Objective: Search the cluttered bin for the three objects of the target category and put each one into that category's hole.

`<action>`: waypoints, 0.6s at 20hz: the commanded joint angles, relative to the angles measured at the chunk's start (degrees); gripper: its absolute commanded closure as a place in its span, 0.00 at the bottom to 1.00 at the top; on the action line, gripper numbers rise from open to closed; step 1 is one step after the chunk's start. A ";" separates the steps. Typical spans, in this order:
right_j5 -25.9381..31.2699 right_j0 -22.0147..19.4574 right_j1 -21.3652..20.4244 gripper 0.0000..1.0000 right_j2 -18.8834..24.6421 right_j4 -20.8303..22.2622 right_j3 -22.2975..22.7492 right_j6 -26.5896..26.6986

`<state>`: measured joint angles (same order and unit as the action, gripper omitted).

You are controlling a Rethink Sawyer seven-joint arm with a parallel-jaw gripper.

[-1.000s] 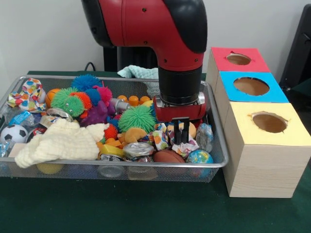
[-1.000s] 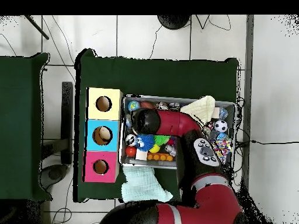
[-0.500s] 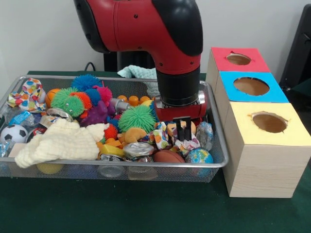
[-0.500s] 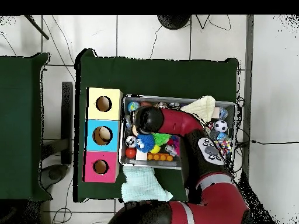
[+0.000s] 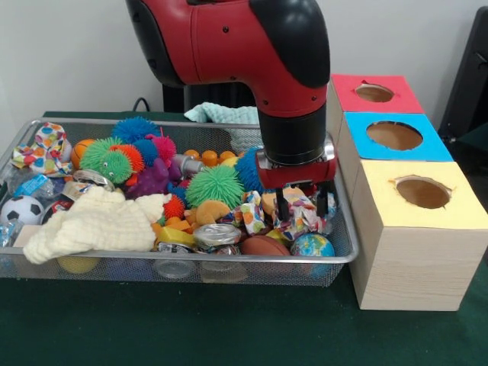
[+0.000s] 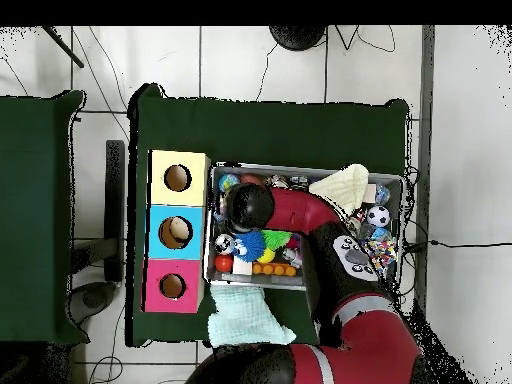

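Here my gripper (image 5: 302,204) hangs low over the right end of the bin (image 5: 191,259), its two black fingers (image 5: 282,204) spread apart on either side of a crumpled, multicoloured patterned cloth (image 5: 299,217). The fingers stand beside the cloth's sides, though from the front I cannot quite tell whether they touch it; nothing is pinched between them.

The bin sits on the green table (image 5: 229,328), just left of a row of three wooden boxes. The yellow-topped box (image 5: 415,229) is nearest, the blue-topped box (image 5: 396,137) is behind it, and the red-topped box (image 5: 374,93) is farthest, each with a round hole in its lid.

Near the front rim, just below my gripper, lie a globe-patterned ball (image 5: 313,245) and a brown ball (image 5: 263,245). Left of those rests a crushed can (image 5: 216,235). A green spiky ball (image 5: 214,185) sits mid-bin, and a cream knitted cloth (image 5: 95,223) sprawls over the left half, with a small soccer ball (image 5: 20,210) at the far left. A pale green towel (image 6: 245,315) lies on the table beside the bin in the overhead view.
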<state>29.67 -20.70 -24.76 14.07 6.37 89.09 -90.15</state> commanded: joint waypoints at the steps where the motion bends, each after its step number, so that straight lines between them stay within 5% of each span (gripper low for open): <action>1: 9.86 -1.99 4.36 0.00 6.47 -1.71 3.76 0.04; 12: 8.16 -1.43 5.57 0.00 6.81 -0.88 -0.74 -0.16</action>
<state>31.54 -22.09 -24.19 15.64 6.02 88.84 -90.15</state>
